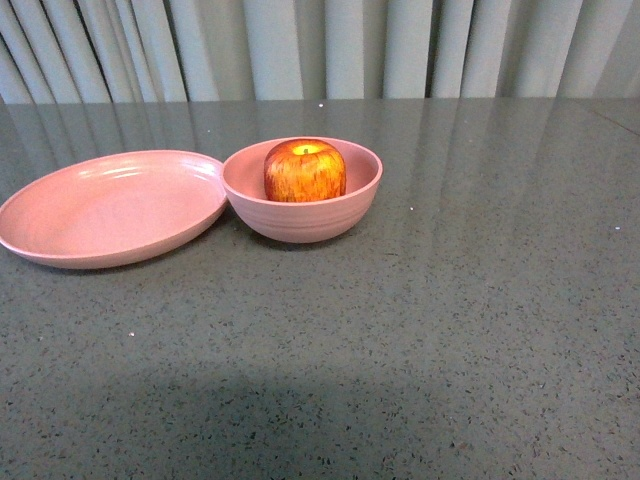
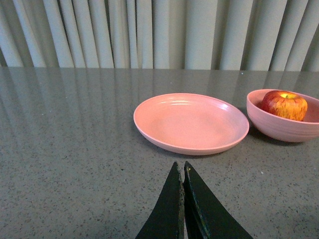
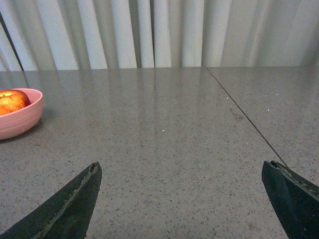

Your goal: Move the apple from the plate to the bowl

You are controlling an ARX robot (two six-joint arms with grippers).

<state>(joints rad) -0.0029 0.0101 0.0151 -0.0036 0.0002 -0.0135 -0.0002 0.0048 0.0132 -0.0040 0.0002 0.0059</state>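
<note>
The red and yellow apple (image 1: 305, 171) sits inside the deep pink bowl (image 1: 302, 220) at the table's middle. The shallow pink plate (image 1: 110, 207) lies empty just left of the bowl, its rim touching or nearly touching it. Neither arm shows in the front view. In the left wrist view, my left gripper (image 2: 180, 167) is shut and empty, low over the table, short of the plate (image 2: 191, 122); the bowl (image 2: 284, 125) with the apple (image 2: 284, 104) is to the right of it. My right gripper (image 3: 182, 167) is open and empty, well away from the bowl (image 3: 17, 121) and apple (image 3: 12, 101).
A grey speckled table (image 1: 450, 330) carries everything. Pale curtains (image 1: 320, 45) hang behind the far edge. A thin seam (image 3: 244, 117) runs across the table in the right wrist view.
</note>
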